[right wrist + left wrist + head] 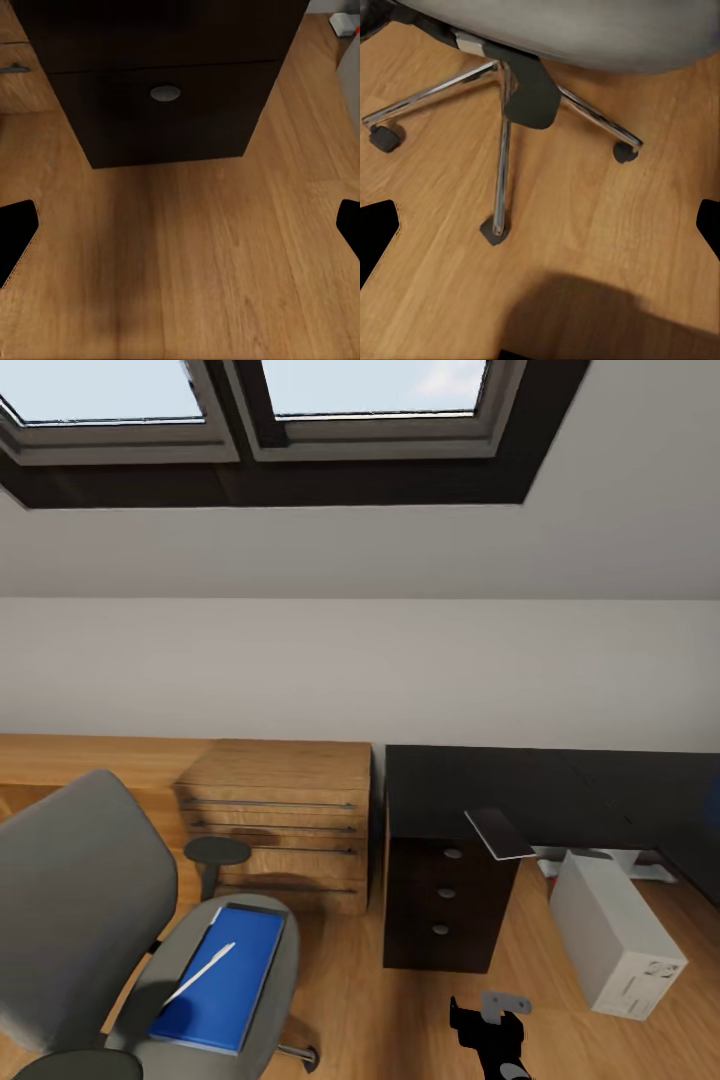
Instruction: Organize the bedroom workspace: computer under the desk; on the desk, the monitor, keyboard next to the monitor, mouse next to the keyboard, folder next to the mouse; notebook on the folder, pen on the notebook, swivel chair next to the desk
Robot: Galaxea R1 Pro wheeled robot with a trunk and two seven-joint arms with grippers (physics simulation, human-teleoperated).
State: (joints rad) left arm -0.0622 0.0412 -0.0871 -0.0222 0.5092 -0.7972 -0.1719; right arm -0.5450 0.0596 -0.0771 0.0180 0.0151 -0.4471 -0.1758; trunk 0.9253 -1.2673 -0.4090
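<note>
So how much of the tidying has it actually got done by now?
Little looks done. The computer sits on the floor beside the desk, partly under its top. The blue folder lies on the swivel chair seat with the pen on it, and the chair stands apart from the desk. A dark notebook overhangs the desk edge. The right gripper hangs empty above the floor. Folder, notebook, pen and chair all remain.

The grey swivel chair [90, 920] stands on the wood floor left of the black desk [520, 790]. On its seat lies the blue folder [225, 980] with the whitish pen [205, 970] across it. A dark grey notebook [498, 832] overhangs the desk's front edge. The light grey computer [615, 935] stands upright beneath the desk.
</note>
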